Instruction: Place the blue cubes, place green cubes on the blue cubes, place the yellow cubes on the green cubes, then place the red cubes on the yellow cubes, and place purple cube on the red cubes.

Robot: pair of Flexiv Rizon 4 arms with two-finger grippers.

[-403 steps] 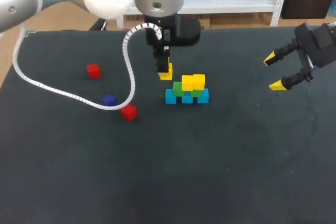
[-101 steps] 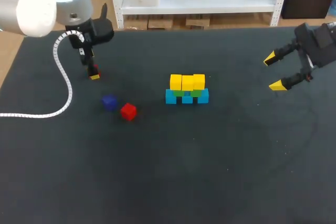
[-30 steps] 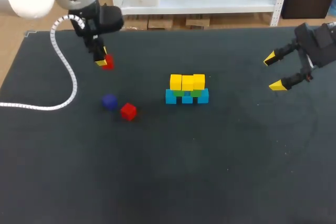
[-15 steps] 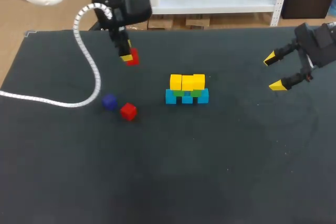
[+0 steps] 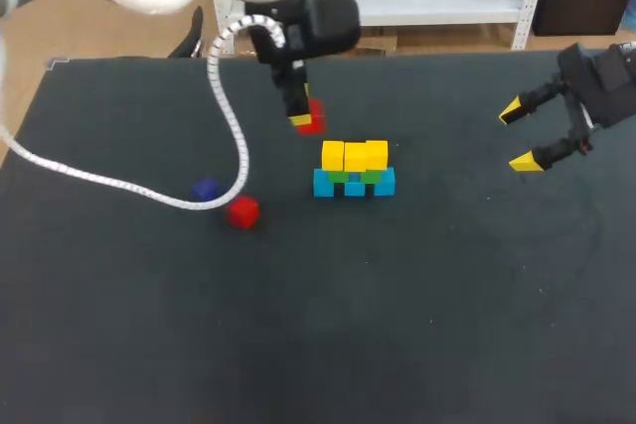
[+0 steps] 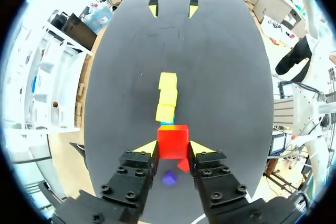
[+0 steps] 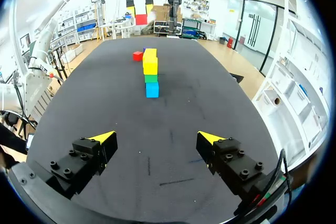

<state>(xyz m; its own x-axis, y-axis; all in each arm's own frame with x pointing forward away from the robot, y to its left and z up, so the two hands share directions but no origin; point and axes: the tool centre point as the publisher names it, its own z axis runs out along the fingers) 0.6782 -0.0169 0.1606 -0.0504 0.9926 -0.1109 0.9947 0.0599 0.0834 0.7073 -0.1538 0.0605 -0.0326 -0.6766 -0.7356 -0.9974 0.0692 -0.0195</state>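
— What colours are you getting on the stack?
— I'm seeing the yellow cubes [image 5: 355,156] showing bright lemon, the green cubes [image 5: 339,176] as a thin mid-green band, and the blue cubes [image 5: 324,184] reading more cyan than navy
— And the rest?
— The red cube [image 6: 172,141] is glowing plain scarlet against the left gripper [image 6: 173,148], which is showing black with yellow tips; the second red cube [image 5: 242,212] is matching it. The purple cube [image 5: 205,189] is coming across deep violet-blue. The right gripper [image 7: 156,137] is wearing the same black and yellow, the table [image 5: 397,325] is looking flat charcoal, and the cable [image 5: 234,126] is showing white, spiral-ribbed
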